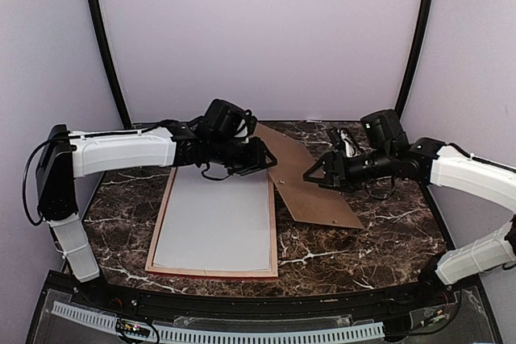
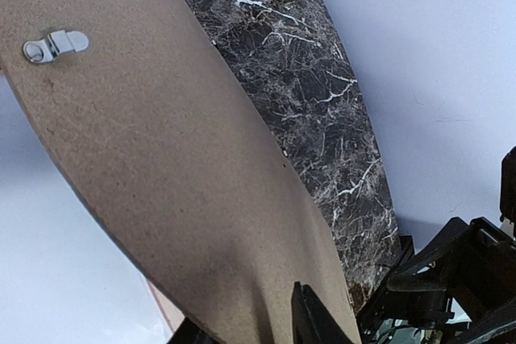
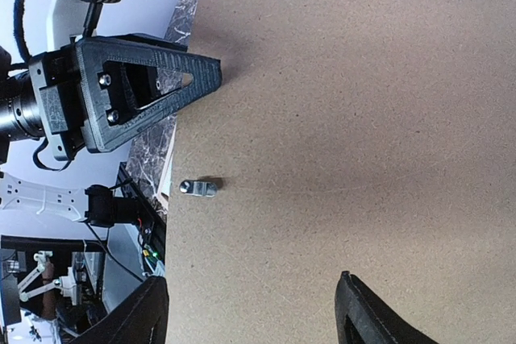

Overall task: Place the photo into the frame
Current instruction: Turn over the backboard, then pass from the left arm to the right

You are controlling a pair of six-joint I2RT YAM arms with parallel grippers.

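Observation:
The frame [image 1: 164, 217] lies flat at mid-table with its pale wood back up, and a white sheet [image 1: 216, 219] fills its opening. The photo is hidden; no dark print shows. A brown backing board [image 1: 318, 195] lies slanted to the right of the frame, its far corner at my left gripper [image 1: 264, 157]. In the left wrist view the board [image 2: 161, 159] passes between that gripper's [image 2: 250, 329] jaws, one finger above it and one below; how tightly they close does not show. My right gripper [image 1: 314, 176] hovers open over the board [image 3: 363, 118], nothing between its fingers [image 3: 367, 316].
A small metal turn-clip [image 3: 198, 188] sits on the board near its edge, also in the left wrist view [image 2: 55, 44]. Dark marble tabletop [image 1: 379, 231] surrounds frame and board. Black curved posts and pale walls enclose the back. The arm bases stand at the near edge.

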